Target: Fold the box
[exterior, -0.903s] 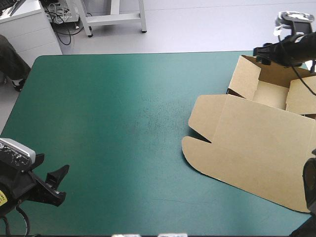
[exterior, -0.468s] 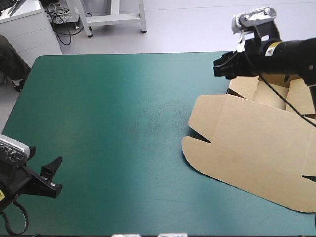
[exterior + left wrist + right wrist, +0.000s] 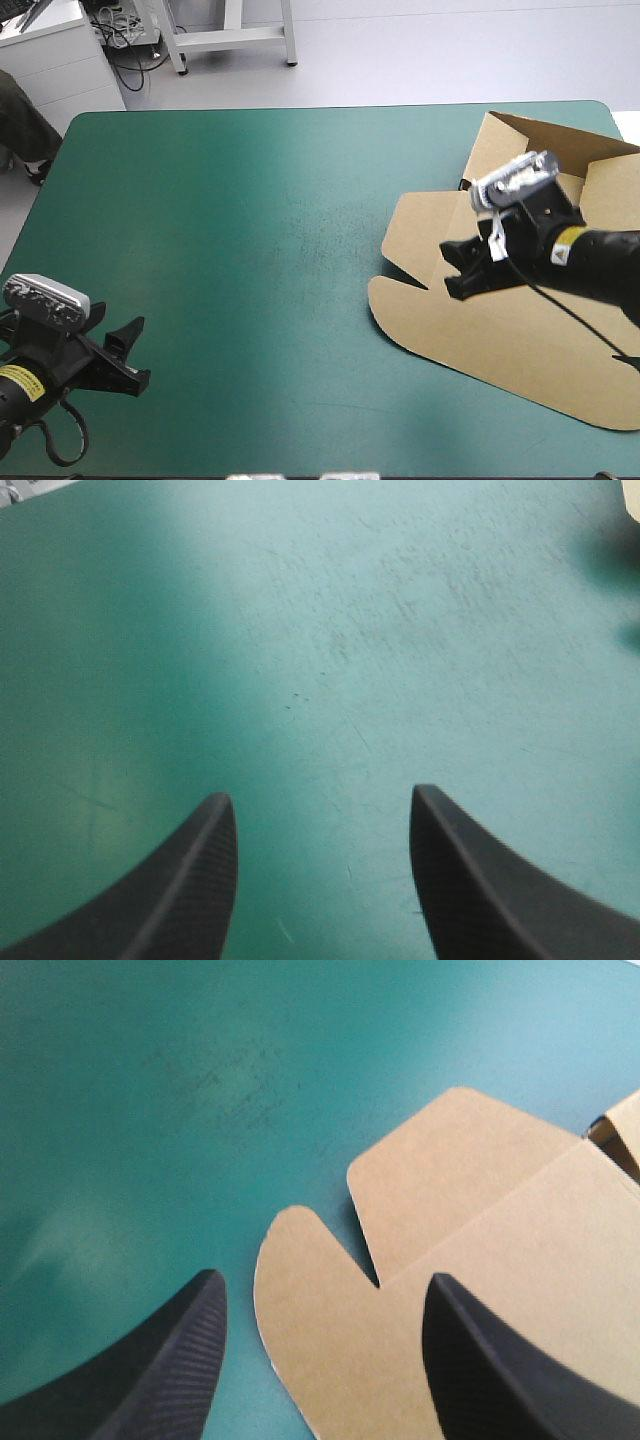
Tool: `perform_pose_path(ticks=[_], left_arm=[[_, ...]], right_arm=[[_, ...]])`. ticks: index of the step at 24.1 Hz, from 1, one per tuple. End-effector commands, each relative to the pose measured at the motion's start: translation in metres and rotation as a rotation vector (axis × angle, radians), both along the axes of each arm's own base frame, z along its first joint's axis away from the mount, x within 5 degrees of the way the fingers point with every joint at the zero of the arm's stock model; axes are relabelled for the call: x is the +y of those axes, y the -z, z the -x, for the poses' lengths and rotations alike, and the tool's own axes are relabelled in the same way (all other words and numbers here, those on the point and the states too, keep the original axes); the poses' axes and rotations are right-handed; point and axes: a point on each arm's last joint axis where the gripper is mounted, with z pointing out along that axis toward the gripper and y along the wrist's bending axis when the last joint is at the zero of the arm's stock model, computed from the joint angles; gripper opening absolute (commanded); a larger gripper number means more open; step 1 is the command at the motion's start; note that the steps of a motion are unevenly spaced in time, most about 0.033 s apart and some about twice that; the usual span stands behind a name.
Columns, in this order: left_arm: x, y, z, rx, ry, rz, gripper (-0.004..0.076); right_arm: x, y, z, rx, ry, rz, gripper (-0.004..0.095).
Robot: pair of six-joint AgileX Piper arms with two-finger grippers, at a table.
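- High view: the brown box (image 3: 530,330) lies on the right side of the table. Its tray walls (image 3: 500,150) stand raised near the far right corner, and its lid (image 3: 520,350) lies flat on the teal-green cover (image 3: 250,230), reaching toward the near edge.
- Over the lid's left margin hovers the right gripper (image 3: 458,270), fingers parted and holding nothing.
- Right wrist view: the lid's rounded flaps (image 3: 300,1260) and the notch (image 3: 375,1278) between them lie just ahead of the spread fingers.
- At the near left corner, the left gripper (image 3: 130,357) is likewise spread and empty, well apart from the box.
- Judged from this, the right arm is much nearer, and the flapped edge faces left.
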Motion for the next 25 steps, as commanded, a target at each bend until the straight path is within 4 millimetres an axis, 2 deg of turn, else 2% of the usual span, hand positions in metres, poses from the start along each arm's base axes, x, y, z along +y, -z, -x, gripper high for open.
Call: perform_pose_path(ticks=[1, 6, 11, 12, 13, 14, 20, 25], left_arm=[[-0.005, 0.001, -0.004, -0.04, 0.019, 0.066, 0.0368], [-0.006, 0.018, -0.002, -0.057, 0.028, 0.093, 0.0368], [-0.005, 0.031, 0.008, -0.147, 0.047, 0.144, 0.0368], [-0.003, 0.037, 0.013, -0.178, 0.049, 0.156, 0.0368], [-0.002, 0.041, 0.015, -0.184, 0.049, 0.158, 0.0368], [0.0, 0.05, 0.019, -0.184, 0.049, 0.158, 0.0368], [0.002, 0.078, 0.029, -0.161, 0.053, 0.172, 0.0368], [0.003, 0.089, 0.03, -0.149, 0.053, 0.172, 0.0368]], right_arm=[[-0.013, 0.011, 0.026, -0.107, 0.001, -0.025, 0.0527], [-0.03, 0.047, 0.058, -0.175, 0.014, -0.036, 0.0486], [-0.04, 0.078, 0.079, -0.204, 0.021, -0.051, 0.0457], [-0.042, 0.093, 0.085, -0.188, 0.022, -0.05, 0.0446], [-0.043, 0.098, 0.088, -0.177, 0.025, -0.058, 0.0433], [-0.045, 0.113, 0.092, -0.15, 0.039, -0.074, 0.0394], [-0.051, 0.152, 0.106, -0.132, 0.048, -0.083, 0.0264], [-0.054, 0.156, 0.111, -0.152, 0.049, -0.093, 0.0055]])
